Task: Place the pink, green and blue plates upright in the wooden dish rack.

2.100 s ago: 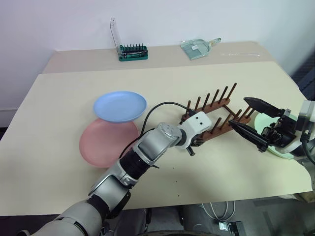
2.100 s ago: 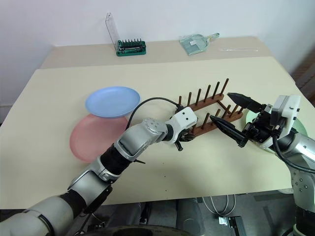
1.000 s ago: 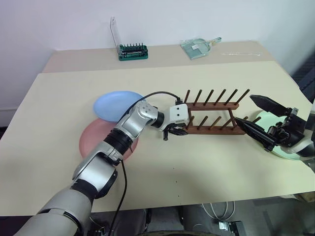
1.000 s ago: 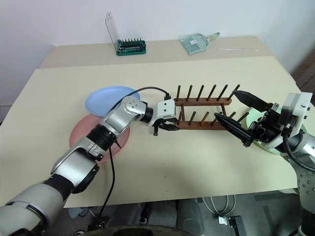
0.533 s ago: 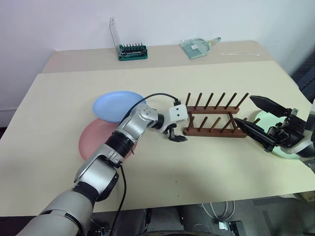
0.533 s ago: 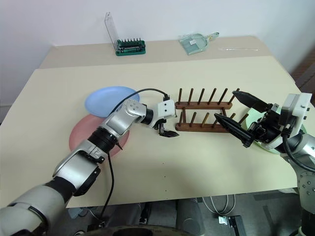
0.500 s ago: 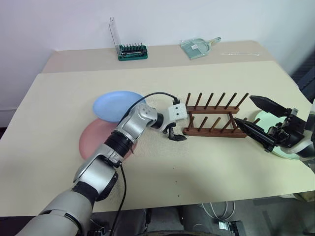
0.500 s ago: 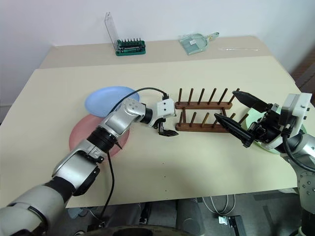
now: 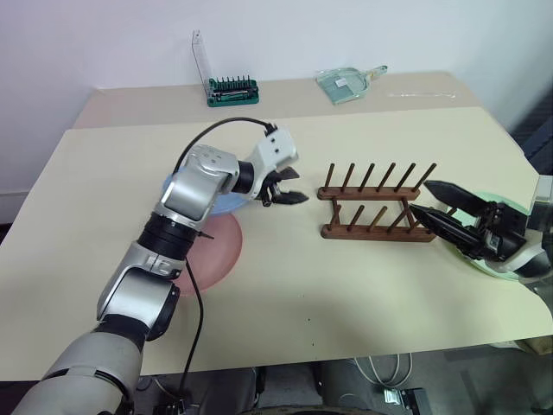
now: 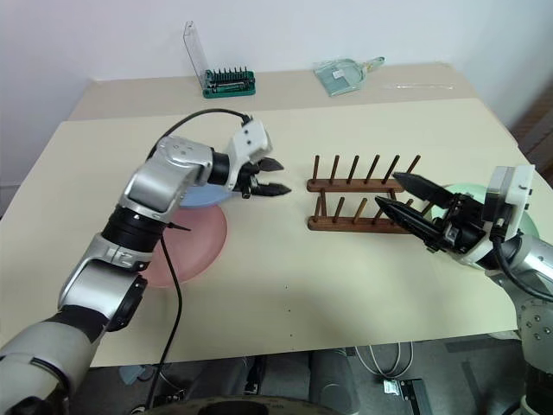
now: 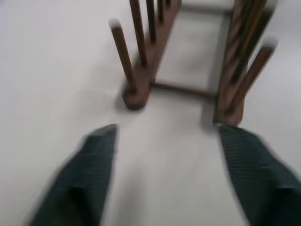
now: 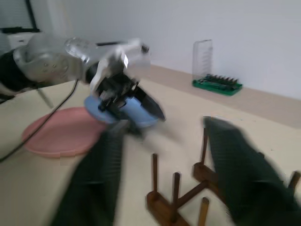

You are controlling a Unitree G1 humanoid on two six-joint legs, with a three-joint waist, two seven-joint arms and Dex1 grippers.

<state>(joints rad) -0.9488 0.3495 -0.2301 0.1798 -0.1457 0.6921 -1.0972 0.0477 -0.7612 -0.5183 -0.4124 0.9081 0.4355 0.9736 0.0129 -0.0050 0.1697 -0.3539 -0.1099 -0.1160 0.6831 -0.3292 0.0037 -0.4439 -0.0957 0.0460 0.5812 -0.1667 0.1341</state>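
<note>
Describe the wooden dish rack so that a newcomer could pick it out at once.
On the beige table, look right of centre, between the two grippers. The wooden dish rack is dark brown, two parallel rails with upright pegs, no plates in it. The green tool-bit holder at the far edge also has spikes, but has a clear lid.

Empty wooden dish rack (image 9: 373, 204), plates (image 9: 207, 251) flat.

From the head we look down over the table (image 9: 363, 294); both wrist views face the rack (image 11: 188, 61) between our pincers, the left nearer.
</note>
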